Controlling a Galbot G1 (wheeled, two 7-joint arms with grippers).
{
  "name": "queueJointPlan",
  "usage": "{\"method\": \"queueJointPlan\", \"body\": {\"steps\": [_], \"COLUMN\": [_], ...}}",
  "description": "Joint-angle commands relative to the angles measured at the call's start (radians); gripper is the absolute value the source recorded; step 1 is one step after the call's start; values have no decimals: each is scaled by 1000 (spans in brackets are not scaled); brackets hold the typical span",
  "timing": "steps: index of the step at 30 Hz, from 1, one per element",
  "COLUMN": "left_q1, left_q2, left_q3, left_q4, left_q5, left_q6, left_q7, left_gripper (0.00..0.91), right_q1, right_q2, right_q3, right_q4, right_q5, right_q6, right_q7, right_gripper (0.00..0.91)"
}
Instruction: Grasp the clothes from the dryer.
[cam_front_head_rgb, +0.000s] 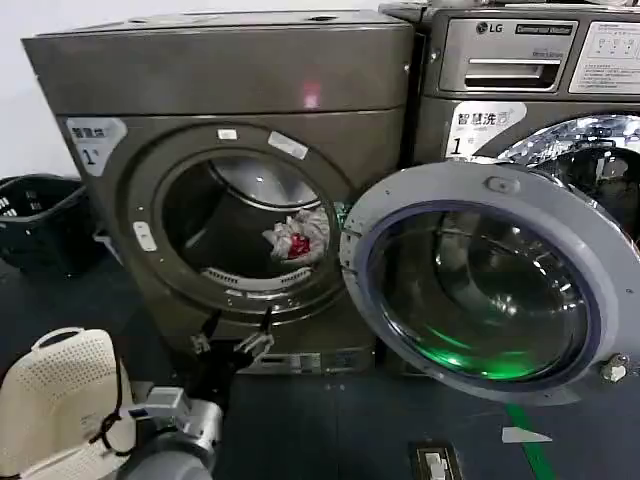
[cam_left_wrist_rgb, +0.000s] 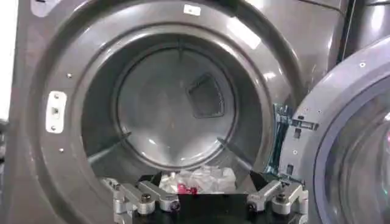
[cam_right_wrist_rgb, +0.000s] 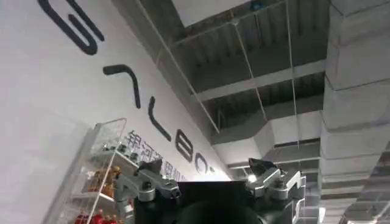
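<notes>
Clothes: small crumpled white-grey bundle with red patch, lying low in the dryer drum. Left gripper spread wide, empty, just outside porthole. Right gripper likewise spread, empty.

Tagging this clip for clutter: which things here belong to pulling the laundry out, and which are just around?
Job:
clothes in the drum
dryer, door swung open
left gripper, open, before the porthole

Around:
cream perforated basket
dark basket
LG machine
right gripper, open, raised toward the ceiling
</notes>
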Motion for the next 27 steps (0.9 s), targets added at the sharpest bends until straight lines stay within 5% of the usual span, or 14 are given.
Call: {"method": "queueJointPlan", "body": {"steps": [1, 27], "left_q1": [-2, 10], "left_q2": [0, 3], "left_q3": [0, 1], "left_q4": [2, 0], "left_q5": [0, 1], "left_q6": [1, 1], "left_q7": [0, 1], "left_gripper": [907, 907], "right_q1": [0, 0], "right_q2": [1, 4], "right_q3": [1, -6], "right_q4": [-1, 5], "right_q5": [-1, -3], "right_q6": [2, 2], "right_q7": [0, -3], "right_gripper": [907, 907]}}
